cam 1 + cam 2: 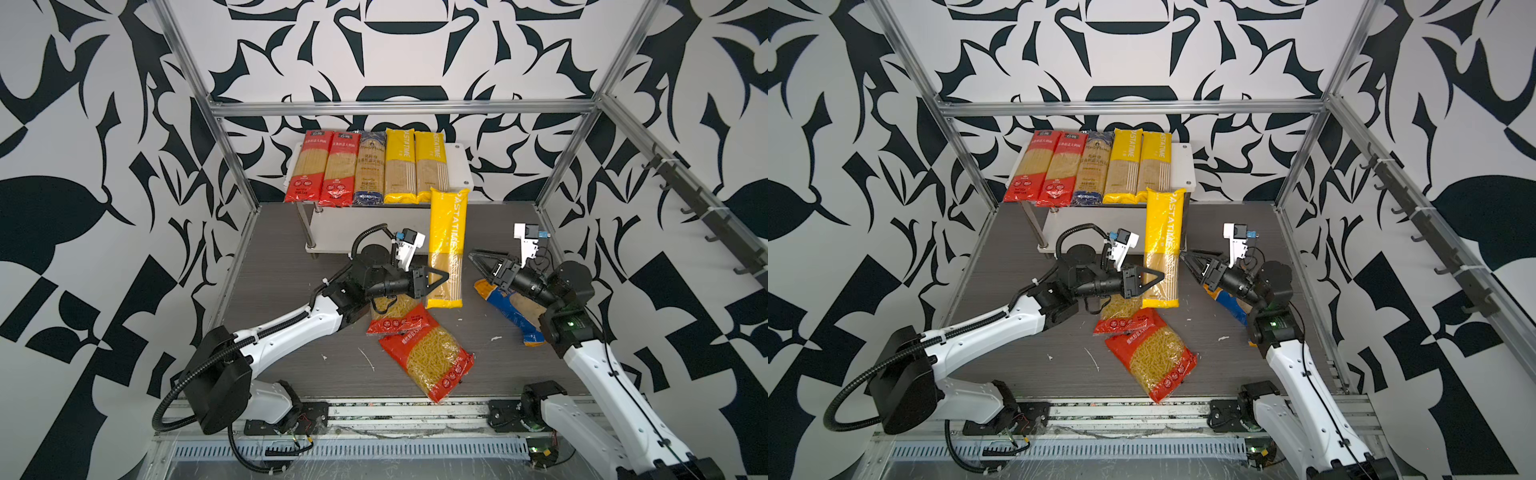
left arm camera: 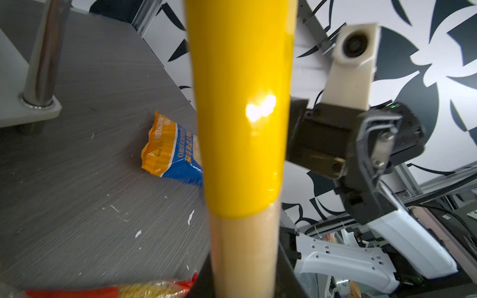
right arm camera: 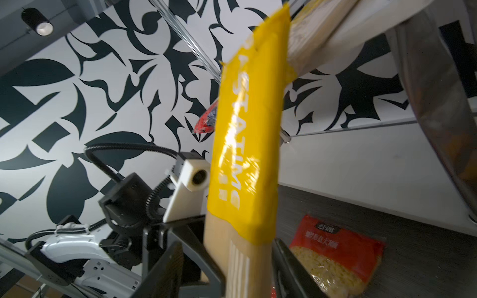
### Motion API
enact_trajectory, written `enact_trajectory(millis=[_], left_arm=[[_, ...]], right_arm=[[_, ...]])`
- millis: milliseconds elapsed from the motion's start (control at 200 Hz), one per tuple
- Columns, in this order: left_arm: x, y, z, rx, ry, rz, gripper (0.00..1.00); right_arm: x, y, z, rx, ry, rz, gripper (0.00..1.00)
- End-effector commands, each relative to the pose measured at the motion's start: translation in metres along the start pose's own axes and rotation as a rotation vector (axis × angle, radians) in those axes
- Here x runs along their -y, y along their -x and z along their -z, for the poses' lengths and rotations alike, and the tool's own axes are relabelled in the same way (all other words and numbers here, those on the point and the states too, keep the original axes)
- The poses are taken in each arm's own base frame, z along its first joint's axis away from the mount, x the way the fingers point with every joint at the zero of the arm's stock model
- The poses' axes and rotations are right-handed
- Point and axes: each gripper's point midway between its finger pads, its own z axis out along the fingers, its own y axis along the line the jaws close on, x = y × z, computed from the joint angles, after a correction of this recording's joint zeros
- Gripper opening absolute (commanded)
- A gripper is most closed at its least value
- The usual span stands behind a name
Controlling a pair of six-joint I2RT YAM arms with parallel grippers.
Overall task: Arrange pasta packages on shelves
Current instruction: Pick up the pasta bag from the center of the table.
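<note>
My left gripper (image 1: 442,279) (image 1: 1158,277) is shut on the lower, clear part of a long yellow PASTATIME spaghetti pack (image 1: 446,232) (image 1: 1163,232). The pack stands nearly upright in front of the shelves' right end. It runs down the middle of the left wrist view (image 2: 240,103). My right gripper (image 1: 476,259) (image 1: 1185,257) is open just right of the pack. In the right wrist view its fingers (image 3: 286,268) stand either side of the pack (image 3: 247,154) with gaps. The shelves' top board (image 1: 459,166) carries several spaghetti packs (image 1: 365,166) side by side: red, dark blue and yellow.
Two red fusilli bags (image 1: 428,361) (image 1: 395,318) lie on the grey table in front of the arms. A blue-orange bag (image 1: 507,307) (image 2: 170,152) lies partly under my right arm. The lower shelf board (image 1: 365,232) shows bare. Aluminium frame rails (image 1: 232,166) flank the shelves.
</note>
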Motion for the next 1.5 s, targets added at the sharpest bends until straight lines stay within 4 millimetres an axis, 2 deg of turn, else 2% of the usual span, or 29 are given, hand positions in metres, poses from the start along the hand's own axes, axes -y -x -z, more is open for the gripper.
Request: enact_trajectory(millis=[0,120,255,340,550,710,955,1015,1080,1185,1270,1495], left_arm=[[0.078,0.062,0.025,0.187,-0.182,-0.156,0.14],[0.083,0.072,0.027,0.214,-0.166,-0.175,0.14],[0.076,0.099,0.034,0.315,-0.069,-0.199,0.17],[0.076,0.112,0.032,0.338,-0.082,-0.172,0.18],[0.086,0.121,0.019,0.323,-0.148,-0.129,0.20],[0.085,0.127,0.013,0.334,-0.151,-0.116,0.20],[0.081,0.132,0.005,0.340,-0.152,-0.096,0.21],[0.081,0.133,0.004,0.341,-0.152,-0.092,0.21],[0.082,0.134,0.003,0.339,-0.159,-0.088,0.22],[0.081,0.134,0.003,0.342,-0.157,-0.082,0.27],[0.084,0.135,0.006,0.345,-0.155,-0.086,0.35],[0.090,0.134,0.024,0.360,-0.114,-0.145,0.58]], right_arm=[[-0.006,0.003,0.002,0.022,0.012,0.023,0.59],[-0.008,-0.001,0.002,0.002,0.029,0.011,0.60],[-0.014,0.001,0.001,0.022,0.096,-0.035,0.65],[-0.011,0.002,0.001,0.043,0.095,-0.047,0.66],[-0.004,0.011,-0.004,0.108,0.135,-0.123,0.65],[-0.009,0.013,-0.012,0.121,0.191,-0.147,0.64],[-0.019,0.005,-0.030,0.105,0.212,-0.133,0.59],[-0.019,0.006,-0.032,0.113,0.211,-0.134,0.55],[-0.015,0.009,-0.032,0.143,0.197,-0.139,0.46],[-0.010,0.015,-0.032,0.183,0.174,-0.143,0.23],[-0.014,0.022,-0.032,0.202,0.188,-0.137,0.10],[-0.039,0.048,-0.034,0.186,0.222,-0.080,0.00]])
